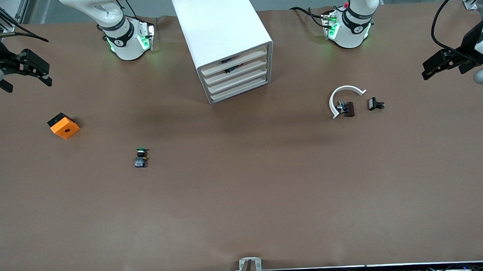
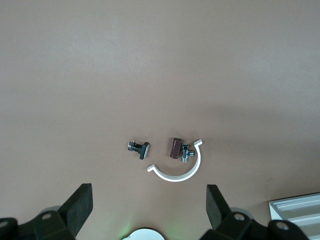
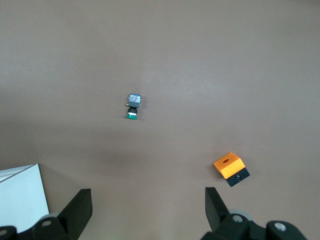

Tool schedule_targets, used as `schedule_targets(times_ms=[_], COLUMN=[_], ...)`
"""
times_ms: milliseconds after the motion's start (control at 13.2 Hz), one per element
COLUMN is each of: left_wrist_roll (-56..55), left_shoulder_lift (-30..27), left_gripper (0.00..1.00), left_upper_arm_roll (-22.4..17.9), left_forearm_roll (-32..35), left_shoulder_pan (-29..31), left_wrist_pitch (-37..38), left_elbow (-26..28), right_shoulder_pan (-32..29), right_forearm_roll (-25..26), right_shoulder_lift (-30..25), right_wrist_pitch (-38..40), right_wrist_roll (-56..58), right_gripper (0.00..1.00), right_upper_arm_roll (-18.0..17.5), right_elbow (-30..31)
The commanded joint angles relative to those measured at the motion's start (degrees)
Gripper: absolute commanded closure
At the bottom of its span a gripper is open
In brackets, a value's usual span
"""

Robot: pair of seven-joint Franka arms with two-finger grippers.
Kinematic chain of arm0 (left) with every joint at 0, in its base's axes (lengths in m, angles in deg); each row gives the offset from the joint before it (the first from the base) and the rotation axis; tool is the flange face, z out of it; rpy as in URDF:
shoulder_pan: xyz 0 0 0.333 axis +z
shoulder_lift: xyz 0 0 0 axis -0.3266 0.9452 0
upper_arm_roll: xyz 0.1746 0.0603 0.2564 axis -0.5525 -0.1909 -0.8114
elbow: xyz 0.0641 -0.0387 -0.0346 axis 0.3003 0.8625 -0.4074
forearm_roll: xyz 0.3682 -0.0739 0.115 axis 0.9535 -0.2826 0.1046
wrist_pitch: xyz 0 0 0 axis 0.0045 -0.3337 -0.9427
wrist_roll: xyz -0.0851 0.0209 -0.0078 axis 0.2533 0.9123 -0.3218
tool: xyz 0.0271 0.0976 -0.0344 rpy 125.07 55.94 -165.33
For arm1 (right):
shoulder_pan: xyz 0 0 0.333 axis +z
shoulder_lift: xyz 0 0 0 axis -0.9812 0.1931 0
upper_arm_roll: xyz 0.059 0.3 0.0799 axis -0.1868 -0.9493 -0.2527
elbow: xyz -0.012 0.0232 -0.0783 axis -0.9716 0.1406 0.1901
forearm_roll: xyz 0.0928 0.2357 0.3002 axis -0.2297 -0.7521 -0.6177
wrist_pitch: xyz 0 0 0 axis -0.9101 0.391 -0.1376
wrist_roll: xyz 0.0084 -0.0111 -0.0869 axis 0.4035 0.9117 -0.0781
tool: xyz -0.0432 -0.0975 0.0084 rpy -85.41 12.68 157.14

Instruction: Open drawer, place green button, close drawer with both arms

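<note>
The button (image 1: 141, 157), with a green cap on a dark body, lies on the brown table toward the right arm's end, nearer the front camera than the orange block; it also shows in the right wrist view (image 3: 133, 105). The white drawer cabinet (image 1: 225, 42) stands at mid-table between the arm bases, with all its drawers (image 1: 237, 76) pushed in. My right gripper (image 1: 45, 75) hangs open and empty over the right arm's end of the table, its fingers wide apart (image 3: 148, 200). My left gripper (image 1: 429, 71) hangs open and empty over the left arm's end (image 2: 149, 200).
An orange block (image 1: 63, 125) with a round hole lies near the right arm's end (image 3: 230, 168). A white C-shaped ring (image 1: 344, 98), a brown clip part (image 1: 348, 109) and a dark clip (image 1: 375, 104) lie toward the left arm's end, also in the left wrist view (image 2: 180, 167).
</note>
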Motion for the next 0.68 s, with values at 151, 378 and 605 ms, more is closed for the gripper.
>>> schedule_targets(times_ms=[151, 378, 605], left_wrist_roll=[-0.1, -1.6, -5.0], left_shoulder_lift=[5.3, 8.9, 11.8], left_gripper=[0.00, 0.00, 0.00], left_upper_arm_roll=[0.1, -0.5, -0.6], left_forearm_roll=[0.0, 0.3, 0.5], left_shoulder_pan=[1.5, 2.1, 2.2], left_wrist_pitch=[0.8, 0.2, -2.8], left_elbow=[-4.6, -5.6, -5.6], right_shoulder_pan=[3.5, 5.7, 5.7], right_forearm_roll=[0.9, 0.4, 0.3], right_shoulder_lift=[3.2, 7.2, 14.4], right_wrist_pitch=[-0.1, -1.8, -2.9], right_wrist_roll=[-0.7, -0.7, -0.7], right_gripper=[0.00, 0.00, 0.00], right_upper_arm_roll=[0.0, 0.0, 0.0], right_elbow=[-1.2, -1.2, -1.2])
